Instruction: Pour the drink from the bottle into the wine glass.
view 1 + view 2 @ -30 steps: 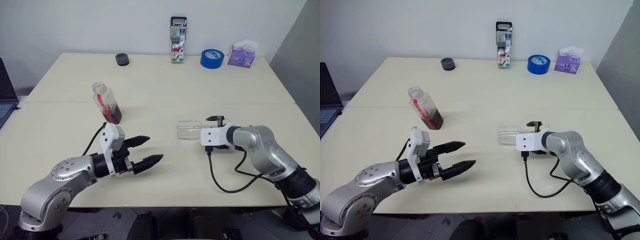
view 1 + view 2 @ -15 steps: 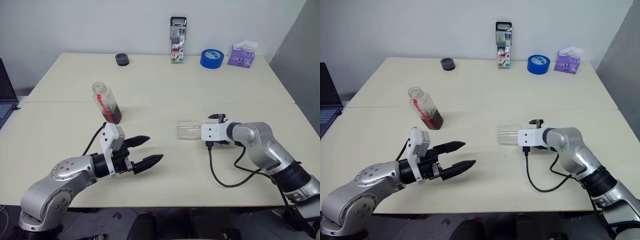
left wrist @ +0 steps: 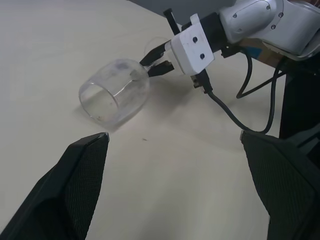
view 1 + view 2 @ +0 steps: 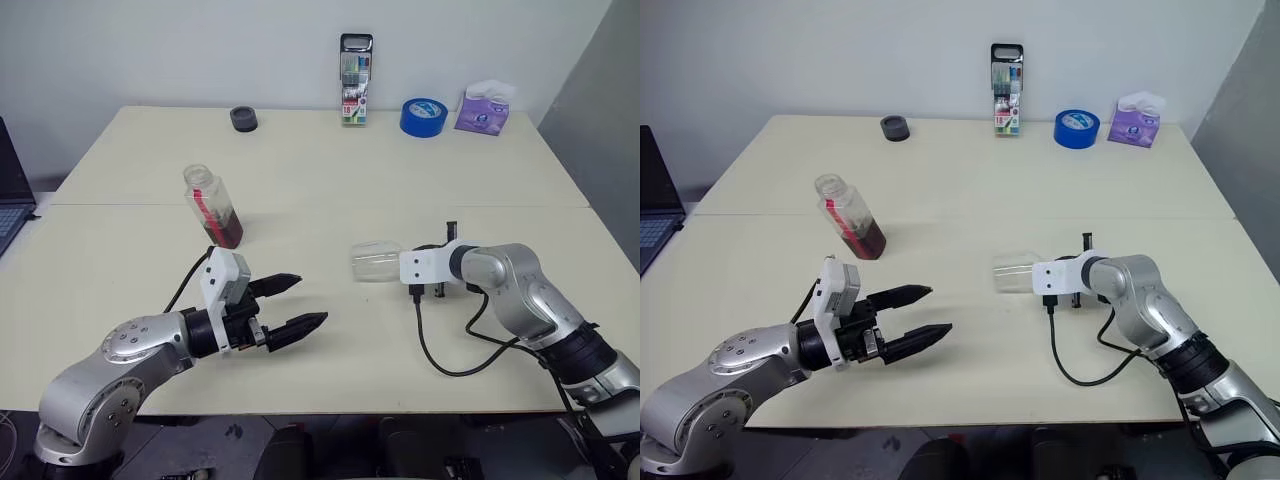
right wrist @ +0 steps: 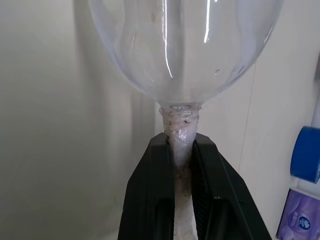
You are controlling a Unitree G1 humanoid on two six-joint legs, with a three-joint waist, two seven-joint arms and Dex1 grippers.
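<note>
On the right half of the pale table (image 4: 330, 170) the clear stemmed wine glass (image 4: 376, 262) lies on its side, with its open mouth toward the left. The right gripper (image 5: 182, 150) has its two black fingers (image 5: 155, 200) pressed onto the thin stem just below the bowl. From the head views the stem is mostly hidden behind the white wrist block, and the round foot is hard to make out.

Near the left front edge, the left gripper (image 4: 290, 304) hovers above the table with its fingers spread wide and nothing between them. It points toward the glass but is well apart from it.

Farther back on the left stands the small clear plastic bottle (image 4: 212, 205) with a red-and-white label strip. The dark red-brown drink (image 4: 226, 229) fills only its lower part. No cap can be made out on its top.

Along the far edge sit a small dark round thing (image 4: 244, 119), a tall marker case (image 4: 355, 80), a blue tape roll (image 4: 424, 116) and a purple tissue pack (image 4: 484, 108). A laptop (image 4: 12, 195) is cut off at the left edge.
</note>
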